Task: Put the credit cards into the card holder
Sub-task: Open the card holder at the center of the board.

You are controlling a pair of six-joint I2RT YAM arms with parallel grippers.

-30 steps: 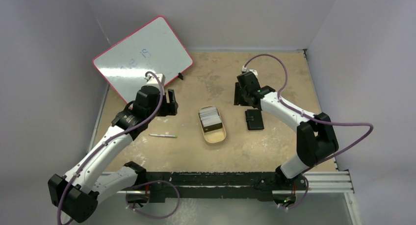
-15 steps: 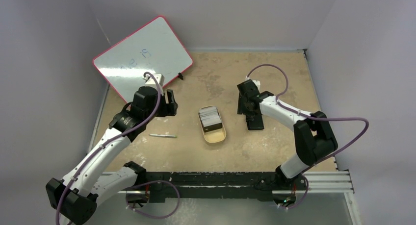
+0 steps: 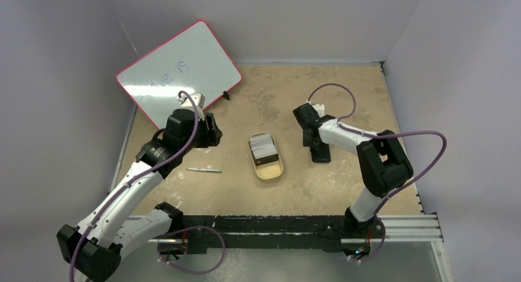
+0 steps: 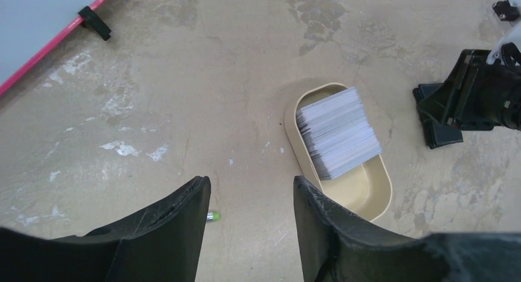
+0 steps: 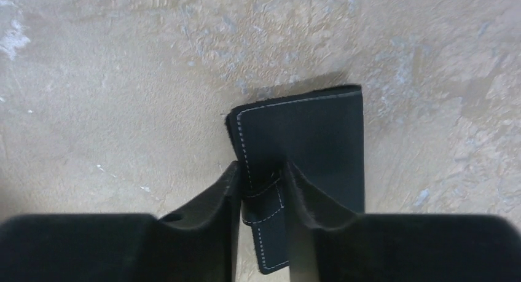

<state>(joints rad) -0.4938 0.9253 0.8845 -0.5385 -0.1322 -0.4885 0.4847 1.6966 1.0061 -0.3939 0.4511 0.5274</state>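
Observation:
The credit cards (image 3: pixel 263 144) are a whitish-grey stack lying in the far end of a tan oval tin (image 3: pixel 271 169); the left wrist view shows the cards (image 4: pixel 338 133) ahead and to the right. The card holder (image 3: pixel 319 152), a black stitched wallet, lies folded flat on the table right of the tin. My right gripper (image 3: pixel 310 134) is down on its left edge; in the right wrist view the jaws (image 5: pixel 261 177) stand narrow with the card holder's (image 5: pixel 319 134) snap tab pinched between them. My left gripper (image 4: pixel 249 196) hangs open over bare table, left of the tin, holding nothing.
A silver pen (image 3: pixel 204 169) lies on the table near the left arm, its green tip (image 4: pixel 213 215) by my left finger. A red-framed whiteboard (image 3: pixel 178 70) leans at the back left. Walls close the table on three sides.
My right gripper has come down and nearer, from beyond the card holder onto its left edge, and its jaws have narrowed round the tab. The left jaws have narrowed a little.

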